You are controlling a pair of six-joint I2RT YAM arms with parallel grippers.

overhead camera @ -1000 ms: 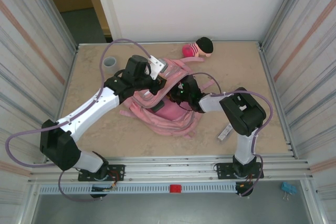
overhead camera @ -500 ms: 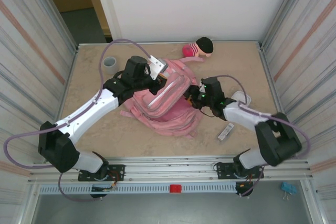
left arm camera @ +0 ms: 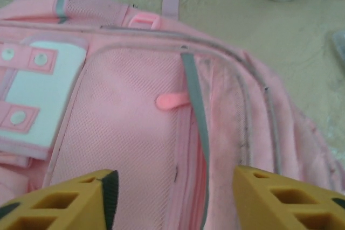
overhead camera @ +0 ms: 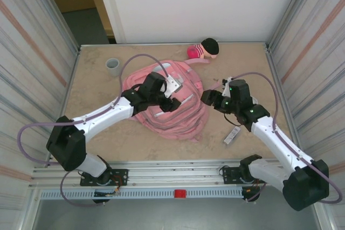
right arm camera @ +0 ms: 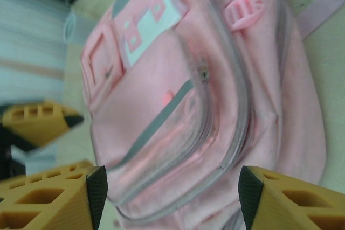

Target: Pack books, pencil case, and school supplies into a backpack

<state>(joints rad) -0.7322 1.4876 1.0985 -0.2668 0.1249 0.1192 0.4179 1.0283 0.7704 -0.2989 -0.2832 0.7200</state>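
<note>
The left gripper (left arm camera: pixel 173 179) hung wide and empty over the large pink fabric backpack (overhead camera: pixel 180 121). The right gripper (right arm camera: pixel 171 176) gaped empty beside it.

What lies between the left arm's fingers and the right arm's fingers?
The pink backpack lies there. In the top view its front covers the stretch between the left fingers and the right fingers, and both pairs stand open.

Top cam: bright, even light from above, faint soft shadows on beige stone-look tabletop (overhead camera: pixel 108 133). Wide-angle bend at edges, ribbed metal side walls (overhead camera: pixel 32 52) lean outward. Left wrist cam: large pink fabric backpack (left arm camera: pixel 135 133) soft, slightly blurry w/ grain. Right wrist cam: hazy, washed-out bg upper left.
</note>
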